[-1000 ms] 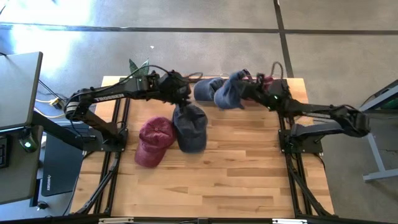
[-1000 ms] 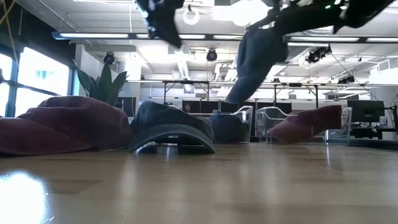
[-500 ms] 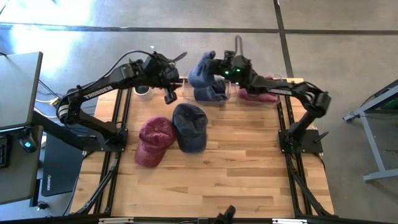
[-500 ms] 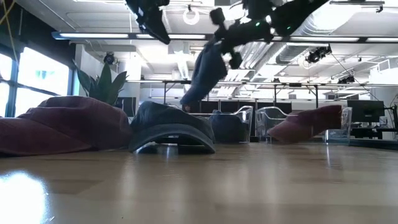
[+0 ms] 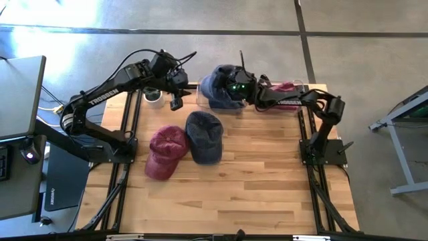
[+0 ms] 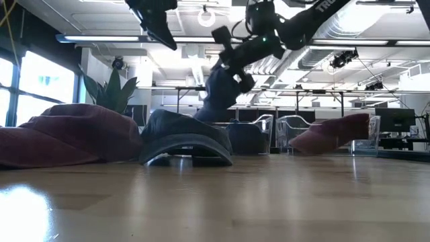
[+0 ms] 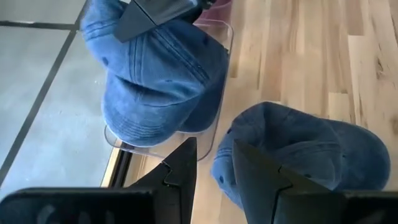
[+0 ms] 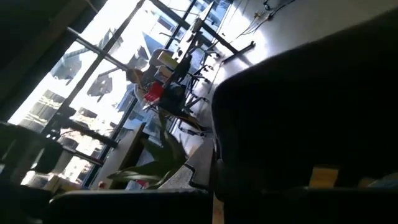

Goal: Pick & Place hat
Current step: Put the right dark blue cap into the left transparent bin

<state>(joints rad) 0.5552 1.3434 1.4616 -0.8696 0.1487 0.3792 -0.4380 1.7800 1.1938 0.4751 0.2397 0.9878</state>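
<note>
My right gripper [image 5: 235, 87] is shut on a blue denim hat [image 5: 217, 84] above the clear bin [image 7: 222, 55] at the table's far edge. In the low view the hat [image 6: 220, 91] hangs under that gripper [image 6: 234, 55]. My left gripper [image 7: 214, 168] is open and raised near the far left corner [image 5: 175, 97], touching nothing. A dark blue hat [image 5: 204, 136] and a maroon hat [image 5: 166, 150] rest on their brims and rims on the wood. The right wrist view is partly blocked by a dark shape. My right gripper holds the blue hat by the upper part of its crown [image 7: 134, 37], with the dark fingers [image 7: 155, 12] coming from above and the table's right. The hat hangs slack below the fingers over the bin. Whether its lower edge touches the bin I cannot tell.
A second clear bin [image 5: 294, 86] to the right holds another maroon hat [image 5: 279, 100]. A small white cup [image 5: 154, 98] and a plant stand at the far left corner. The near half of the table [image 5: 254, 194] is bare wood.
My right gripper carried the blue hat along the far edge toward the table's left, then lowered it over the clear bin. My left gripper rose a little and drew toward the far left corner. The two hats on the table stayed put.
</note>
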